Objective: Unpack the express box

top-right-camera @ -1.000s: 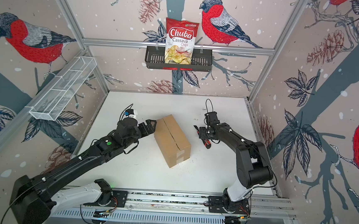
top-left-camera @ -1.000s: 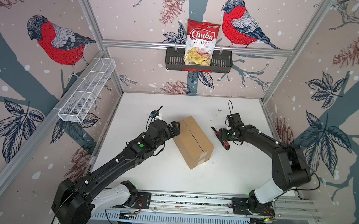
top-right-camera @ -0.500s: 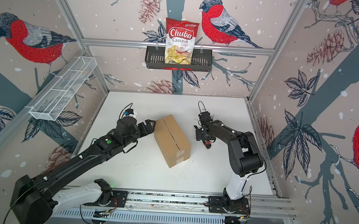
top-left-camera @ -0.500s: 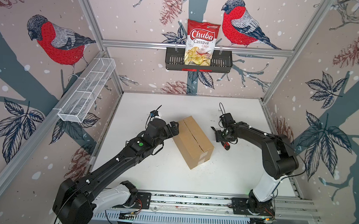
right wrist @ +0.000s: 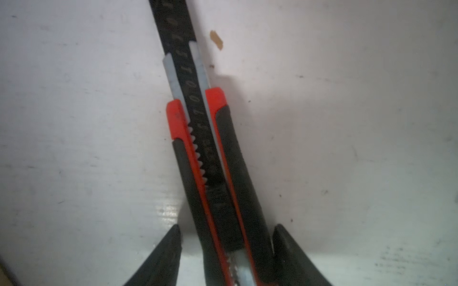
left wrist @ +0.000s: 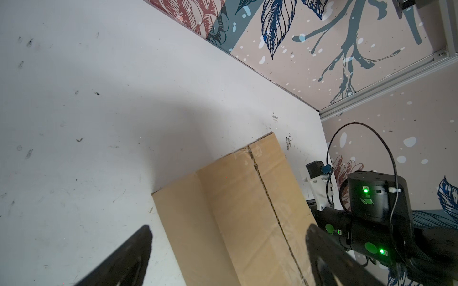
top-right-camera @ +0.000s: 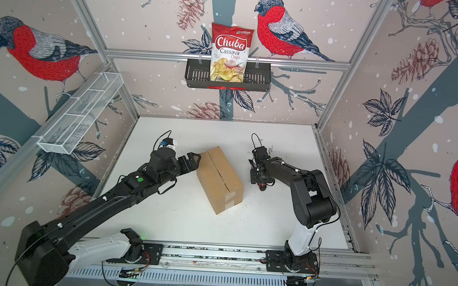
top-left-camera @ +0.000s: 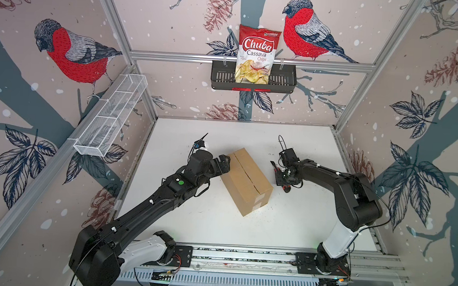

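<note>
I see the express box [top-left-camera: 247, 179] closed in the middle of the bench [top-left-camera: 216, 225]; my left end effector [top-left-camera: 224, 164] sits at its left edge, jaws wide apart. My right end effector [right wrist: 228, 229] straddles the utility knife [right wrist: 198, 138] lying right of the box, jaws apart and a gap showing on one side.

Chuba chips bag [top-left-camera: 257, 54] upright in blk slotted basket [top-left-camera: 281, 82], back wall, 12 o'clock. Wht wire basket [top-left-camera: 111, 119] at 10 o'clock. Red/blk utility knife [right wrist: 210, 148] on wht table [top-left-camera: 216, 225], 3 o'clock of ctr; cardboard scrap [right wrist: 216, 39] nr blade.

Black arms [top-left-camera: 146, 207] and jaws — white bases [top-left-camera: 146, 249], green lights [top-left-camera: 181, 182], looped cables [left wrist: 371, 138].
</note>
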You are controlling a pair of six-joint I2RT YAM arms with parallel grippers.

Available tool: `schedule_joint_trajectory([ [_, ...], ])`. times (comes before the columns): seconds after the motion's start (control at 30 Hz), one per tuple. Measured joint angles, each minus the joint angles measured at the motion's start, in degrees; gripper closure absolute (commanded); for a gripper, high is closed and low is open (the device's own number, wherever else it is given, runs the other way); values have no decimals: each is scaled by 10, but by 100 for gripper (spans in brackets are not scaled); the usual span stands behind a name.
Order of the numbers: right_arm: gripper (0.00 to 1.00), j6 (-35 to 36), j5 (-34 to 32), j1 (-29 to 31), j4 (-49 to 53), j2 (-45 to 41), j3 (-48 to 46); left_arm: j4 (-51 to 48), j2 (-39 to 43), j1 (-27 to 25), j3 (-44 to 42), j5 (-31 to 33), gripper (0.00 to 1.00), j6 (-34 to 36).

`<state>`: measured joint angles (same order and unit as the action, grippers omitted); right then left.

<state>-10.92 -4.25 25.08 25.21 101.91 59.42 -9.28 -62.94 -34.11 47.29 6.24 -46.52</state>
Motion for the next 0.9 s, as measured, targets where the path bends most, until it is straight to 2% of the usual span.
schedule_joint_trajectory([
  [0.1, 58, -2, 3, 1, -5, -2, -3, 0, -3, 0, 5, -1, 4, 0],
  [0.47, 75, -10, 3, 2, 6, -2, 2, 0, -22, 0, 19, -17, 4, 10],
  [0.9, 82, -9, 1, -13, 56, -67, 33, 1, -85, 0, 87, -67, 4, 34],
])
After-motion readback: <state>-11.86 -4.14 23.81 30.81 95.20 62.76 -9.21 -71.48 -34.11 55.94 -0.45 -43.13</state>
